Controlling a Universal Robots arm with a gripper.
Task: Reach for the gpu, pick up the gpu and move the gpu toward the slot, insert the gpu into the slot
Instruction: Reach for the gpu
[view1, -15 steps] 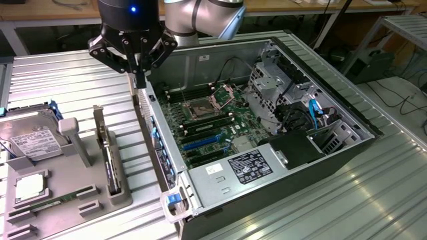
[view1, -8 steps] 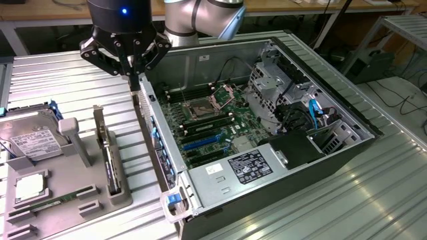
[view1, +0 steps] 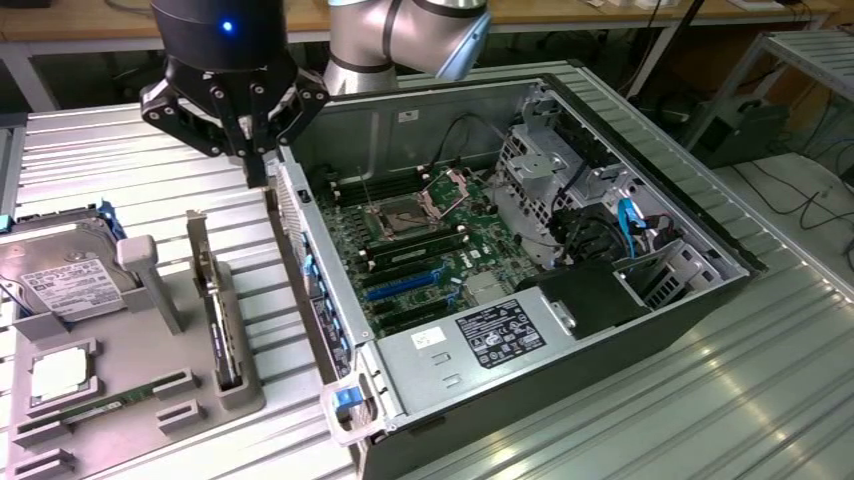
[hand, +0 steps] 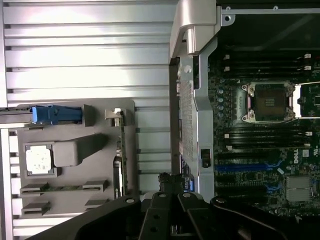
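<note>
Our tool (view1: 254, 168), closed on nothing, hangs over the rim of the case wall (view1: 304, 270), and the gpu (hand: 120, 165) stands on edge in the grey holder (view1: 243, 392) on the bench (view1: 107, 160), nearer the exterior camera, its long axis alongside that wall.

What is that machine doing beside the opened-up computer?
A robot arm is set to fit a card into the computer. Its tool hangs empty above the gap between the grey tray and the open computer case. The gpu stands on edge in that tray, not yet picked up. The blue slot on the green motherboard has no card in it.
</note>
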